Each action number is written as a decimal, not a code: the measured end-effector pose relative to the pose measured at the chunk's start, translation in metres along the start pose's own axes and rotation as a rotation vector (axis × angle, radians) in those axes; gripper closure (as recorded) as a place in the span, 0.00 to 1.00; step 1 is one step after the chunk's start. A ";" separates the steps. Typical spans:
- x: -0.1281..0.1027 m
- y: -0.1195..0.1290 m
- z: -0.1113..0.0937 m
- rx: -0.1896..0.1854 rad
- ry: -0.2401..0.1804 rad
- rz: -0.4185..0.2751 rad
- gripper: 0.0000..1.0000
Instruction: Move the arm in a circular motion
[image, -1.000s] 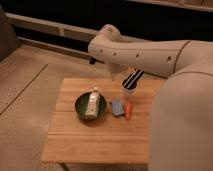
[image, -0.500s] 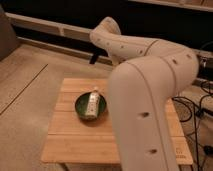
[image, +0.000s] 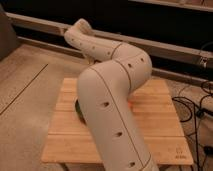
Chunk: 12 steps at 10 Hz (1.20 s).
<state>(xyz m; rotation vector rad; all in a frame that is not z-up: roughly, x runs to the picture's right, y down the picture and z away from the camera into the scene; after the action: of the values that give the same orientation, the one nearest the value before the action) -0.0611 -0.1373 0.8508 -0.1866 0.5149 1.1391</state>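
Arm (image: 114, 95) bent over wooden table (image: 161, 116), pincer out of view

No legible txt or nos.

The arm (image: 112, 100) is smooth and creamy white. It looks like hard plastic with a soft shine, and it has little dark holes in it. The table (image: 160, 117) under it is pale wood made of long slats. I can see thin lines of grain, and it looks matt. The floor (image: 30, 90) is dull and speckled, a bit grainy like stone. The cables (image: 192, 107) on the right look like black rubber. The gripper is out of my sight, past the arm's far end at the back left.
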 end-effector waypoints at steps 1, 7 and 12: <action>-0.001 0.029 -0.012 -0.044 -0.015 -0.051 0.35; 0.027 0.156 -0.065 -0.281 -0.092 -0.255 0.35; 0.105 0.071 -0.056 -0.173 -0.016 -0.138 0.35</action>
<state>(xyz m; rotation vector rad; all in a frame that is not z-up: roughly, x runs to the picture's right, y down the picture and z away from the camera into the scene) -0.1083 -0.0438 0.7593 -0.3572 0.3832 1.0495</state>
